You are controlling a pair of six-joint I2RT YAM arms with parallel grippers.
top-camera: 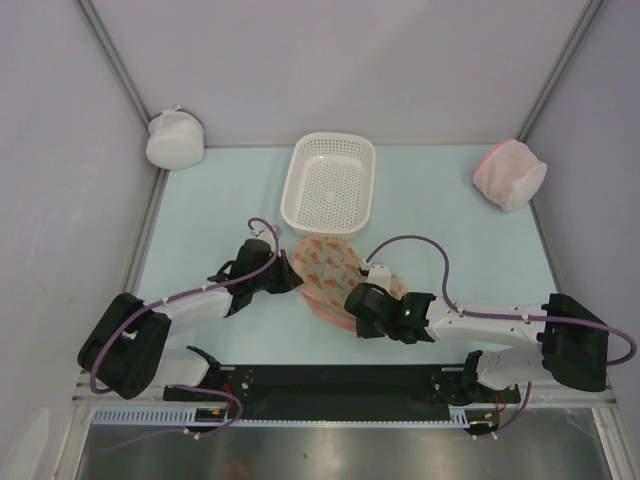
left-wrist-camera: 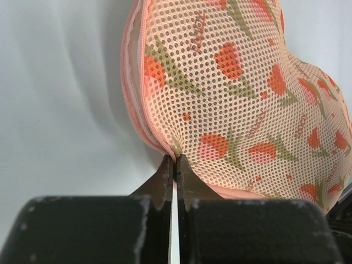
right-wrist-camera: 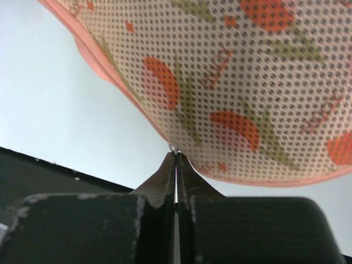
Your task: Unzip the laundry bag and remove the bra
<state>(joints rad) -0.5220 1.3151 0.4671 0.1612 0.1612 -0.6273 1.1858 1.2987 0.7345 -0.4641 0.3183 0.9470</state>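
Note:
The laundry bag (top-camera: 335, 268), beige mesh with orange-red and green print and pink edging, lies between the two arms in front of the basket. My left gripper (top-camera: 297, 280) is shut on the bag's pink left edge (left-wrist-camera: 175, 157); the bag (left-wrist-camera: 242, 99) covers the upper right of that view. My right gripper (top-camera: 352, 300) is at the bag's near edge, shut on a small white zipper pull (right-wrist-camera: 174, 147) at its fingertips. The bag (right-wrist-camera: 247, 82) hangs over the fingers in the right wrist view. The bra is hidden from every view.
A white perforated basket (top-camera: 306, 205) stands just behind the bag. A round white mesh pouch (top-camera: 175, 140) sits at the back left corner, a round pink-and-white mesh pouch (top-camera: 510, 173) at the back right. A black rail (top-camera: 330, 380) runs along the near edge.

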